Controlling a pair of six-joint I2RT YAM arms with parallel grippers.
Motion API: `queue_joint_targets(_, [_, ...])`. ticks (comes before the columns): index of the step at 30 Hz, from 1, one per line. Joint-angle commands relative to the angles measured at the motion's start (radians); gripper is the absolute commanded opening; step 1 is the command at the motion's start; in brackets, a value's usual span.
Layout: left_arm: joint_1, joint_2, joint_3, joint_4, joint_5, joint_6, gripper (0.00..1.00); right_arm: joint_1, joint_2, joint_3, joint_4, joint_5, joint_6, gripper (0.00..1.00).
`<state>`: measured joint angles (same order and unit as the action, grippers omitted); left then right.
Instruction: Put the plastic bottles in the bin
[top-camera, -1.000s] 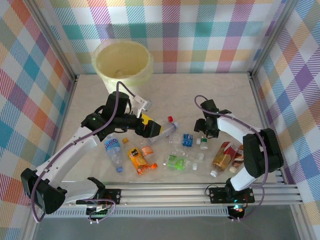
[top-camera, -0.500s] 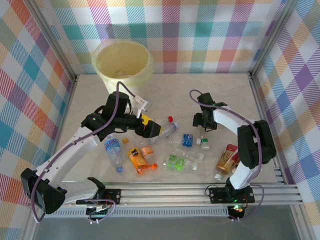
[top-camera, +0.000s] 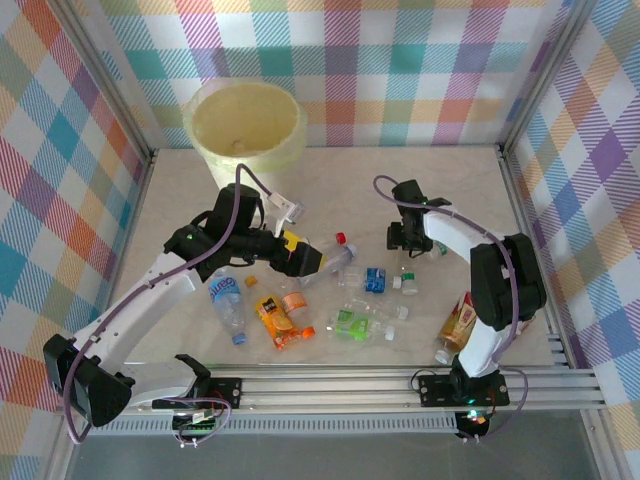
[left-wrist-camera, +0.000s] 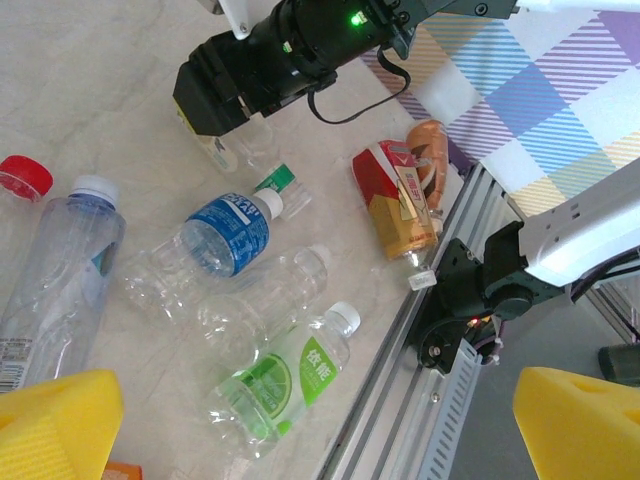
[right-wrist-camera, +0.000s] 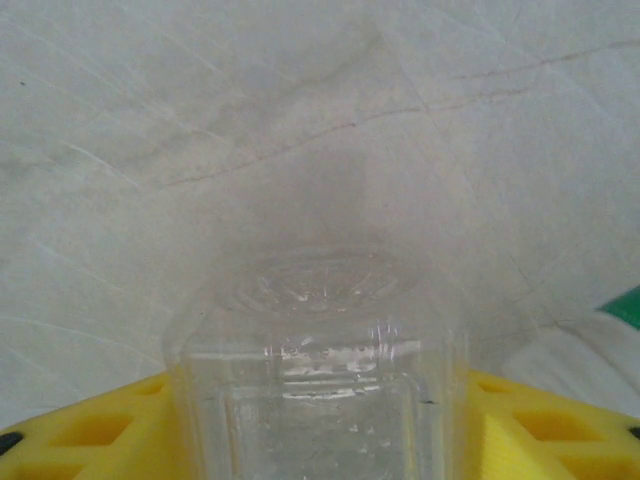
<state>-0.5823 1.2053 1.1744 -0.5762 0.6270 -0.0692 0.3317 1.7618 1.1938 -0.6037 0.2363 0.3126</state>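
Observation:
The pale-yellow bin (top-camera: 245, 125) stands at the back left. Several plastic bottles lie in the middle of the table: a green-label one (top-camera: 350, 322) (left-wrist-camera: 290, 375), a blue-label one (top-camera: 375, 280) (left-wrist-camera: 228, 235), an orange one (top-camera: 275, 322) and a red-brown one (top-camera: 455, 320) (left-wrist-camera: 400, 205). My right gripper (top-camera: 404, 240) (left-wrist-camera: 235, 90) is down on the table. Its yellow fingers (right-wrist-camera: 90, 430) press both sides of a clear bottle (right-wrist-camera: 315, 390) (left-wrist-camera: 225, 150). My left gripper (top-camera: 305, 258) (left-wrist-camera: 315, 430) hovers open over the pile, beside a clear bottle with a red cap (top-camera: 335, 255).
A larger blue-label bottle (top-camera: 228, 300) lies at the left of the pile. A metal rail (top-camera: 400, 385) (left-wrist-camera: 420, 400) runs along the table's near edge. Checked walls close in the sides and the back.
My right gripper has shifted a little back, and its jaws have narrowed onto the clear bottle. The left arm has stayed put.

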Motion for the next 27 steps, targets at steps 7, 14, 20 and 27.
queue_joint_targets(7, [-0.008,0.001,0.017,0.003,0.013,0.001,1.0,-0.007,-0.032,0.086,-0.028,0.038,-0.068,0.56])
queue_joint_targets(14, [-0.014,0.013,-0.004,0.074,-0.038,-0.117,0.99,-0.007,-0.13,0.128,-0.036,-0.061,-0.048,0.56])
queue_joint_targets(20, [-0.062,0.008,-0.069,0.236,-0.111,-0.271,0.99,-0.007,-0.221,0.139,-0.027,-0.18,0.014,0.56])
queue_joint_targets(27, [-0.129,0.067,-0.128,0.461,-0.143,-0.42,0.99,-0.008,-0.317,0.13,0.01,-0.345,0.086,0.56])
